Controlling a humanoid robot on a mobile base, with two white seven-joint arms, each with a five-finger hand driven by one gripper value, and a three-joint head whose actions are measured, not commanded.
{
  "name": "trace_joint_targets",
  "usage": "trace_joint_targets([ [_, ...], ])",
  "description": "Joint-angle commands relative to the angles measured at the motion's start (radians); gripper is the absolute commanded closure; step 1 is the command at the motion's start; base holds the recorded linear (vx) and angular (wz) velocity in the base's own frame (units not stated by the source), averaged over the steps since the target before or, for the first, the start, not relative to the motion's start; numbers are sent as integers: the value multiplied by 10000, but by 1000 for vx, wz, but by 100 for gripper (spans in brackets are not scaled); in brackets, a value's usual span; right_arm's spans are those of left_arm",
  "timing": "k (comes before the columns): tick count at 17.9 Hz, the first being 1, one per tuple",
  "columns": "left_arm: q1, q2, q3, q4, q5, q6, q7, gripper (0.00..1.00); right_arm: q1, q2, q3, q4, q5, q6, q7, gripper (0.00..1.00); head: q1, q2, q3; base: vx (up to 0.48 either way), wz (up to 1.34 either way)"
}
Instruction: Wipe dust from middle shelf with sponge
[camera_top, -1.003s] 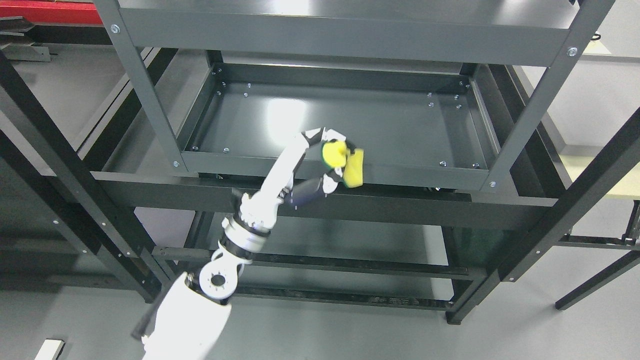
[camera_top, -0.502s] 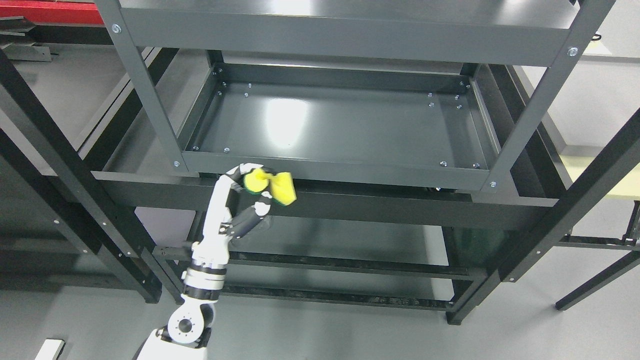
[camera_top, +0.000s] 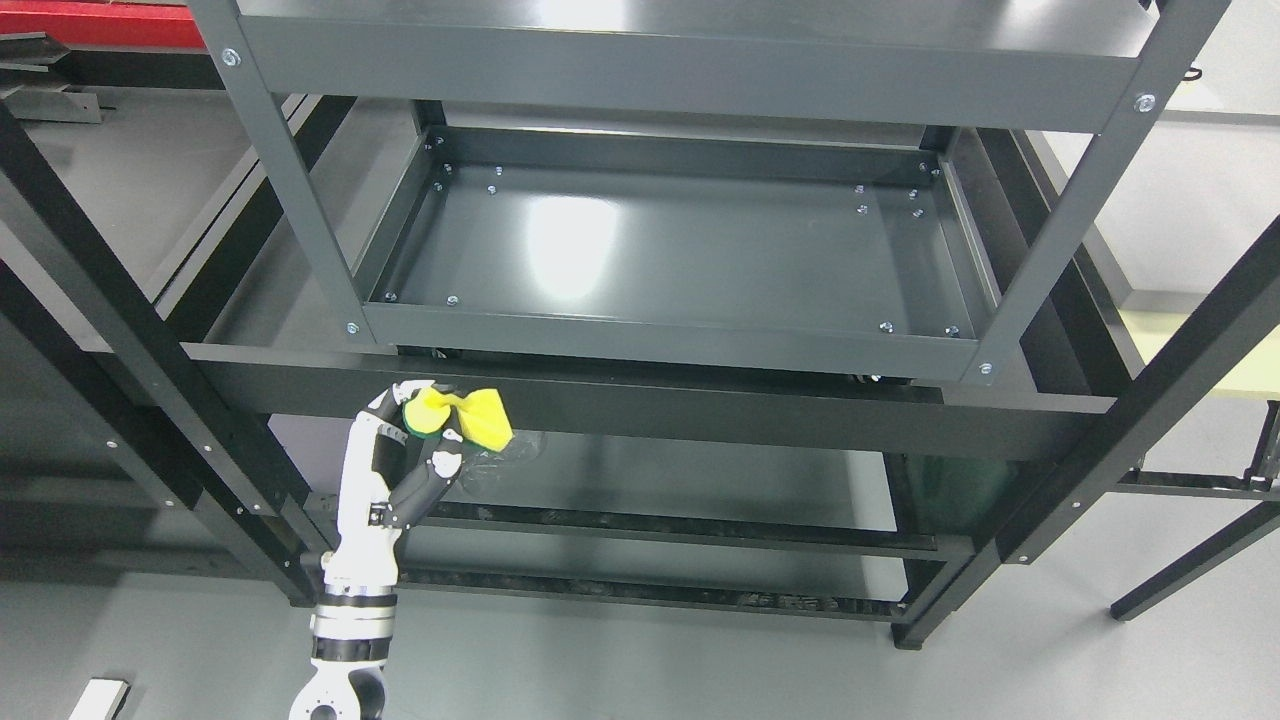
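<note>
The left hand (camera_top: 425, 440) grips the yellow sponge (camera_top: 468, 418) below the middle shelf (camera_top: 660, 250) — off its surface, so wiping looks finished or paused.

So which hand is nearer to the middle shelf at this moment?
Left. The left hand grips the yellow sponge below and in front of the middle shelf, off its front-left corner. The right hand is out of view.
</note>
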Motion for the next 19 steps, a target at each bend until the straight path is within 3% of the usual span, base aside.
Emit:
trace_joint_targets([
  [1, -138, 84, 352, -3222, 656, 3651, 301, 95, 0, -175, -1, -175, 0, -7, 5, 0, 0, 0, 0, 0, 0],
  [3, -918, 84, 259, -3287, 625, 4851, 746, 95, 0, -175, -1, -175, 0, -7, 5, 0, 0, 0, 0, 0, 0],
  [5, -1442, 84, 228, -3302, 533, 5040, 748, 95, 0, -175, -1, -175, 0, -7, 5, 0, 0, 0, 0, 0, 0],
  [7, -1430, 84, -16, -3379, 502, 4919, 671, 95, 0, -175, -1, -175, 0, -7, 5, 0, 0, 0, 0, 0, 0],
  [10, -818, 84, -751, -3547, 517, 3770, 609, 97, 0, -175, -1, -175, 0, -7, 5, 0, 0, 0, 0, 0, 0],
  [19, -309, 84, -815, -3563, 517, 3675, 609, 96, 0, -175, -1, -175, 0, -7, 5, 0, 0, 0, 0, 0, 0],
])
